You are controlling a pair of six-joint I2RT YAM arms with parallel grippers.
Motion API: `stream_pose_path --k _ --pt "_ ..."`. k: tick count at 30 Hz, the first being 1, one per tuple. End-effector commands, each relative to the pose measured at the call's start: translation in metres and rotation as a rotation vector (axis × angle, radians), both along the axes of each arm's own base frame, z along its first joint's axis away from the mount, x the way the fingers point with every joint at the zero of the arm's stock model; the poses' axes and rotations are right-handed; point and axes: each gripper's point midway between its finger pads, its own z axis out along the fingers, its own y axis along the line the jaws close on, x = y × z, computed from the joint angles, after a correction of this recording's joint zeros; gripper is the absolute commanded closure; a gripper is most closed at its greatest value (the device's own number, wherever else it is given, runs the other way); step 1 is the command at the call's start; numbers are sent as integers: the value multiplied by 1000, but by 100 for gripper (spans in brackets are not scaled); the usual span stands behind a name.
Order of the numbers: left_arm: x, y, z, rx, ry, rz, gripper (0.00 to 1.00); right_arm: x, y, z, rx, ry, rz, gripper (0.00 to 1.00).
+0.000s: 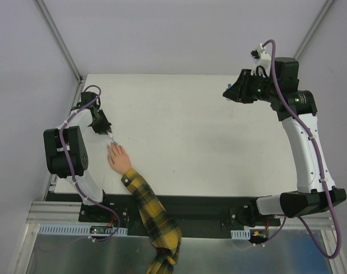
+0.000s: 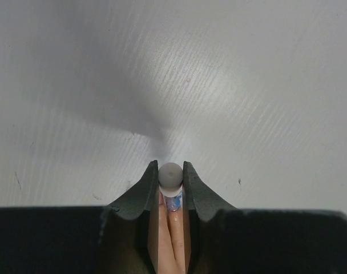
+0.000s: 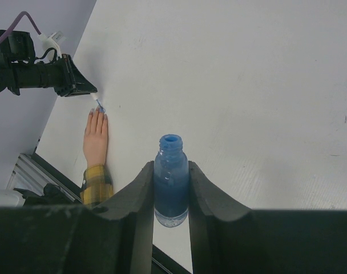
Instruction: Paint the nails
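Observation:
A small peach hand (image 1: pixel 120 159) with a yellow-and-black plaid sleeve (image 1: pixel 148 206) lies flat at the table's left, fingers pointing away. My left gripper (image 1: pixel 107 131) is shut on a small brush with a white round cap (image 2: pixel 170 176). The brush's blue-wet tip (image 2: pixel 173 201) sits at the fingertips (image 2: pixel 174 240), seen between the jaws. Its nails are too small to make out in the top view. My right gripper (image 1: pixel 227 94) is raised at the far right, shut on an open bottle of blue polish (image 3: pixel 171 178). The right wrist view also shows the hand (image 3: pixel 96 137) and the left gripper (image 3: pixel 85 89).
The white table (image 1: pixel 208 142) ends at a black front rail (image 1: pixel 208 206) by the arm bases. The sleeve hangs over that rail. Grey walls close in the back and sides.

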Motion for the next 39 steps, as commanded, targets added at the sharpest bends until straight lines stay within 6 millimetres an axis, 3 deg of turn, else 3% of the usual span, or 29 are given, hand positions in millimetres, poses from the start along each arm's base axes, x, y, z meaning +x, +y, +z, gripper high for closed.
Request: stream_pose_path --k 1,13,39 --pt "6 10 8 28 -17 12 100 1 1 12 24 -34 5 99" --pt "5 12 10 31 -22 12 100 0 2 12 30 -31 9 100" --pt "-12 -5 16 -43 -32 -5 100 -4 4 11 44 -27 13 100"
